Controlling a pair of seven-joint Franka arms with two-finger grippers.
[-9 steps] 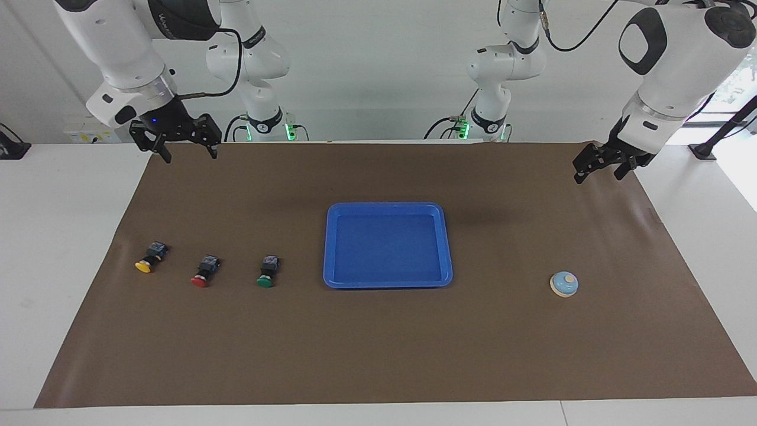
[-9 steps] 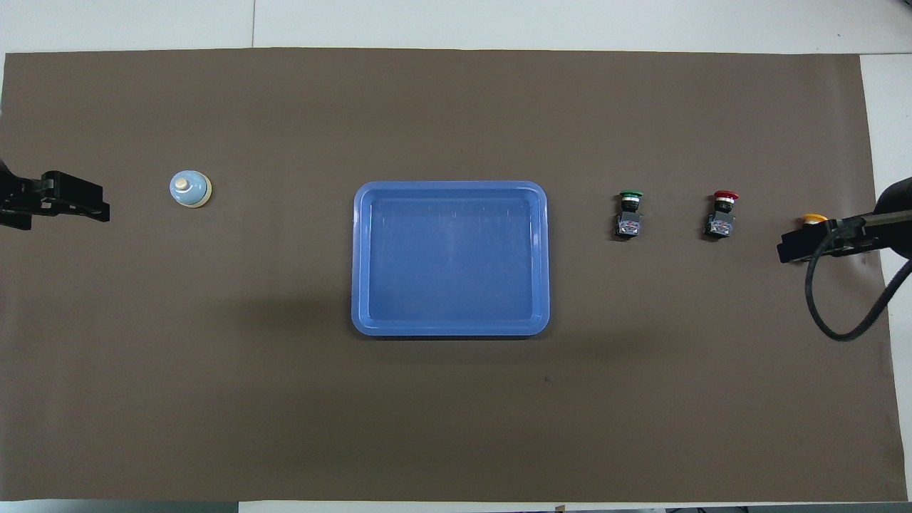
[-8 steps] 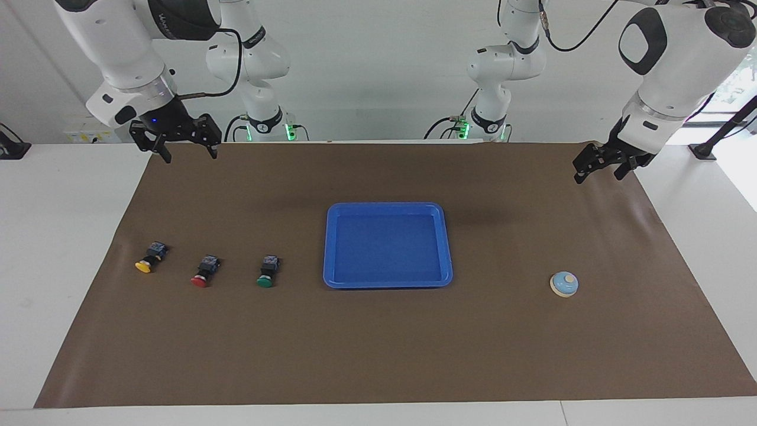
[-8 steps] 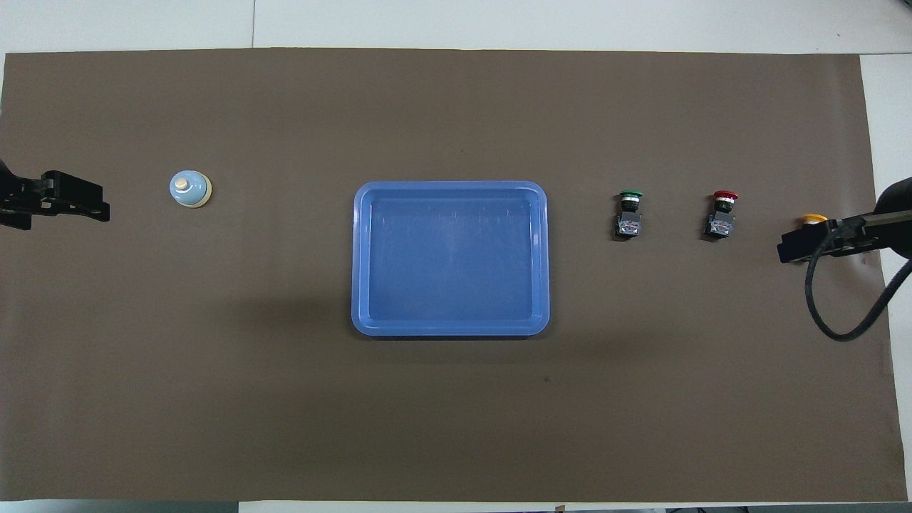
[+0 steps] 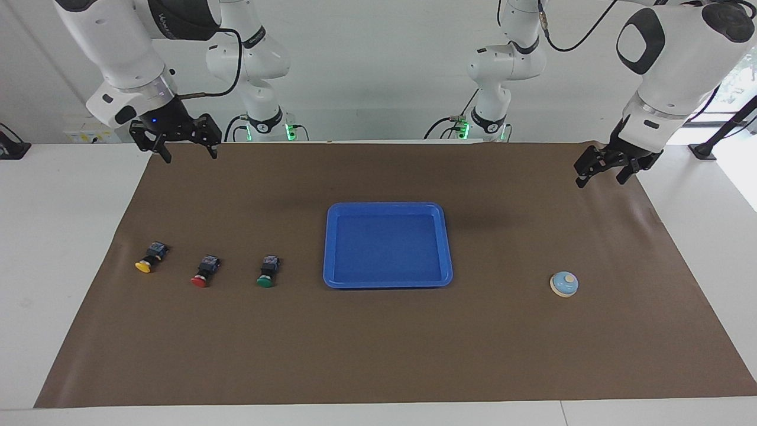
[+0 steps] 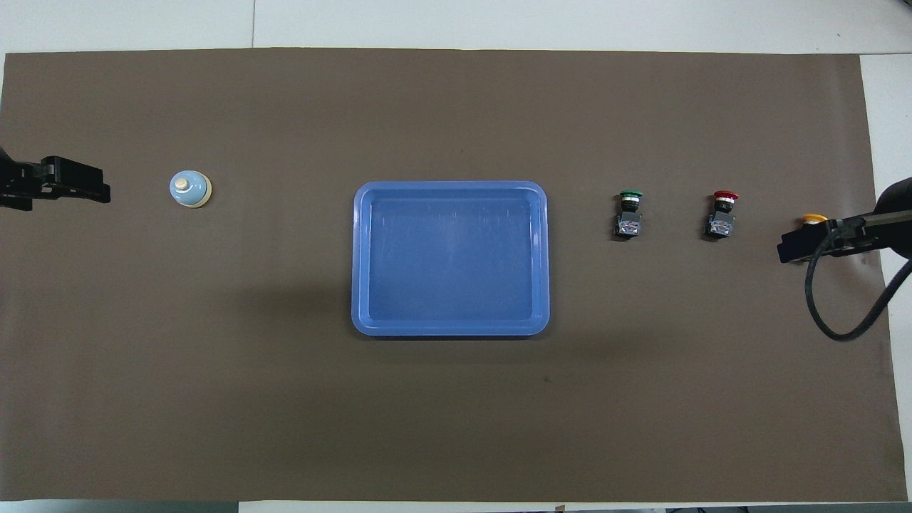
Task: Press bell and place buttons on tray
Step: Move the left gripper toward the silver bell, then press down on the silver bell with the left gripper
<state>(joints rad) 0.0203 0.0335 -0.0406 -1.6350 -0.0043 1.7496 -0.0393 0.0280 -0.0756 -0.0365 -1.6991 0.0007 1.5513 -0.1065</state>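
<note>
Facing view: bell-press step pending. Left gripper (image 5: 602, 175) spread, empty, raised over mat edge; next move: descend onto small light-blue domed bell (image 5: 564, 284). Right gripper (image 5: 189, 151) spread, waiting.

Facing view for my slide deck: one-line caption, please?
Both open grippers hover above brown mat; three black-bodied buttons, shallow blue tray, light-blue bell untouched.

Blue tray (image 5: 388, 284) centred, three buttons (image 5: 204, 272) beside, bell (image 5: 564, 284) apart
</note>
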